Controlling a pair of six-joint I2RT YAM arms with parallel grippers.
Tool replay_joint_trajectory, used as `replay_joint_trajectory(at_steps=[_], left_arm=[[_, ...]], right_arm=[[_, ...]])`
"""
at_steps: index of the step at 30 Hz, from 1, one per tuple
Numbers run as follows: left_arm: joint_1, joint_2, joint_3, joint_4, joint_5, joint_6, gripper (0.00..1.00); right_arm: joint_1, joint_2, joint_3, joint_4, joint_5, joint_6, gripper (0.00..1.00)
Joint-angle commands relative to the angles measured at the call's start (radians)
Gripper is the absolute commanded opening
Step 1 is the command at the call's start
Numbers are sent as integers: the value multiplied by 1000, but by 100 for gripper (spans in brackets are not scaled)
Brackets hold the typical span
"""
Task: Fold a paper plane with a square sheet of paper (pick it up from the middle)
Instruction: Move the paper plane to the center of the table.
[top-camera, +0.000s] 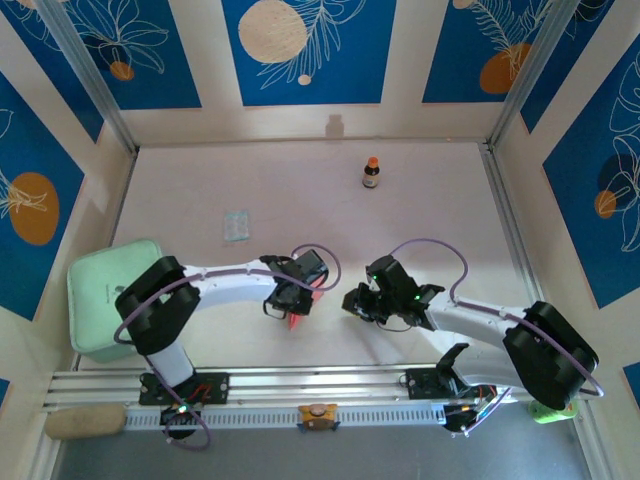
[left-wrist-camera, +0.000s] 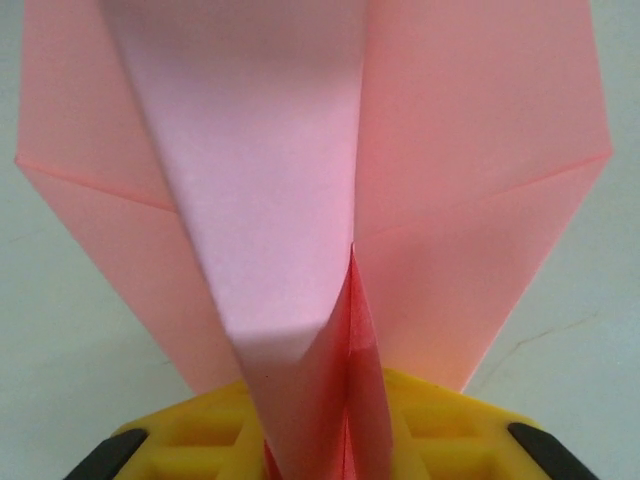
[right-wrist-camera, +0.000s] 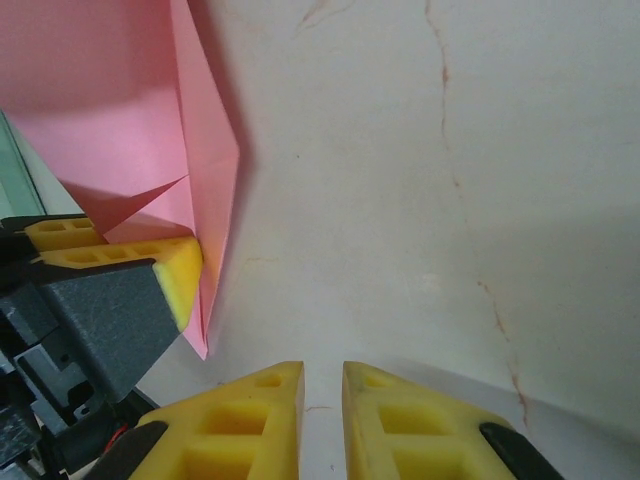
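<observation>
Salmon-pink paper, creased down its middle with flaps folded in on both sides, makes the paper plane (left-wrist-camera: 300, 200), which stands on edge with its folded keel running down between the yellow fingers (left-wrist-camera: 440, 425) of the left hand (top-camera: 292, 300); that hand is opening around the keel. From above, the plane shows as a small pink-red sliver at the near middle of the counter (top-camera: 300, 180). The right hand (right-wrist-camera: 322, 385) sits just to the right of the plane and apart from it, its yellow fingers drawn almost together with a thin slit between them and nothing in it. Close beside the plane the counter is a pale, matte cream, crossed by thin brownish hairline streaks. Beyond the plane and to its left a small pale bluish packet (top-camera: 236, 225) lies flat; beyond the plane and to its right, well apart, a small brown bottle (top-camera: 371, 173) with an orange cap stands upright. Left of the plane a mint-green lidded tub (top-camera: 105, 300) rests at the counter's side. Nearer than the plane an aluminium rail (top-camera: 320, 382) carries both arm bases, with a beige roll (top-camera: 85, 422) at its left end. Behind and to either side of the plane rise cream walls set with deep blue panels (top-camera: 305, 50), drawn over with white leaf outlines and orange and cream discs.
</observation>
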Motion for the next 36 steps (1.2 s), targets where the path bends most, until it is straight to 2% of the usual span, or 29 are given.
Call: replay_joint_trajectory(at_steps=[1,14,25,36], left_arm=[[-19,38,18,-29,-36,-34,26],[-44,96,75,-37,-75,-181,36],[-77,216,193,-93,-84,-337,42],[-103,261,285,-191,-115,-370,43]], right_arm=[[-6,-28,-10,-19,-11,-5,18],[-32,-173,-44,-107,-3,-26,19],[-71,-347,-86,-199,16,-30,21],[-89,-392,-109,-215,15,-30,22]])
